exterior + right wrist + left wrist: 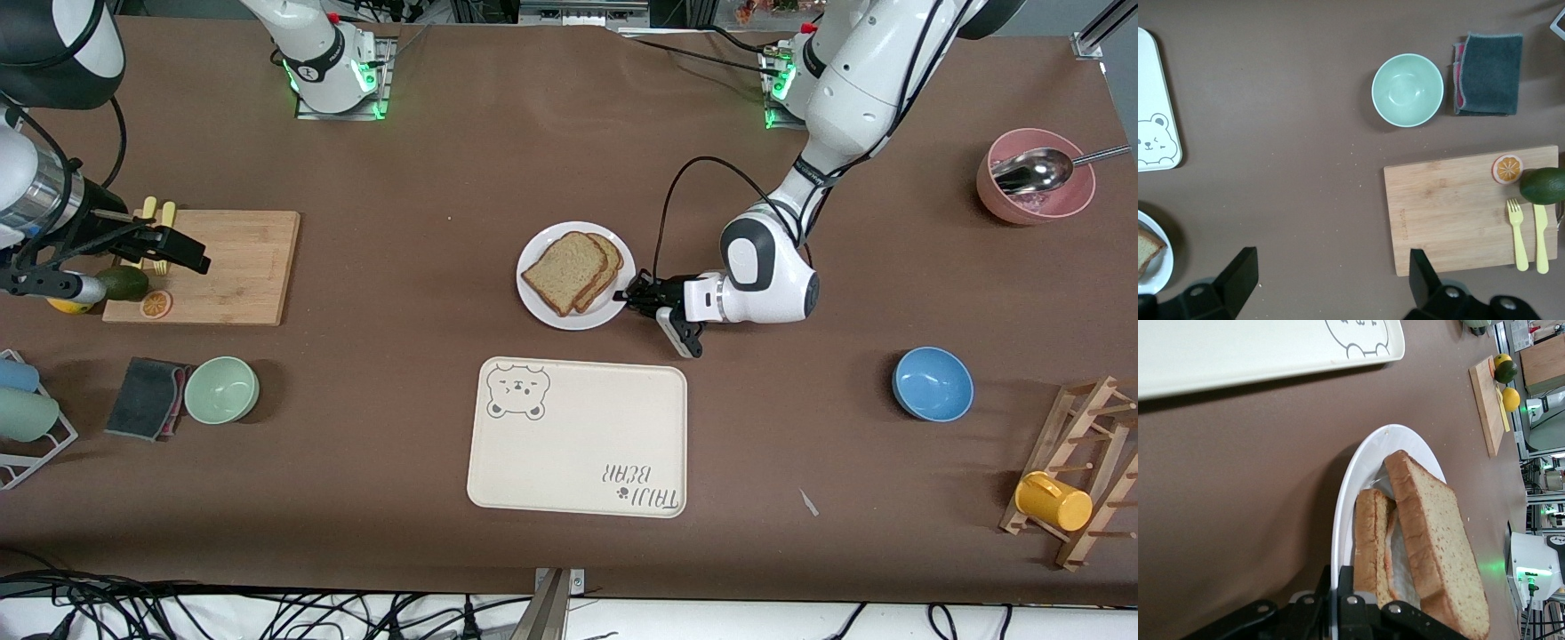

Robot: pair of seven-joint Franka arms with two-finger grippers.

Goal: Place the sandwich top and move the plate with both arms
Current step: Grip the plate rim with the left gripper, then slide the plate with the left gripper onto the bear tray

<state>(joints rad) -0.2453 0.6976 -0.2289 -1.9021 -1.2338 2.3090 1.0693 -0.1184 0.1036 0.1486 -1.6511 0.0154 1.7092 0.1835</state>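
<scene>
The white plate (536,300) sits mid-table, farther from the front camera than the tray. On it lies the sandwich top (567,269), a plain wholemeal slice resting askew over a lower slice (612,267). In the left wrist view the sandwich top (1438,540) leans on the lower slice (1371,533), with only the white plate showing between them. My left gripper (633,298) is shut on the plate's rim (1358,467) at the left arm's end, one finger above and one below (1336,572). My right gripper (191,253) is open and empty over the cutting board's edge (1331,260).
The cream bear tray (578,436) lies just nearer the camera than the plate. The cutting board (231,267) holds a fork, knife and orange slice. A green bowl (221,389) and cloth (147,398) lie near it. A blue bowl (933,383), pink bowl (1036,187) and mug rack (1076,480) stand toward the left arm's end.
</scene>
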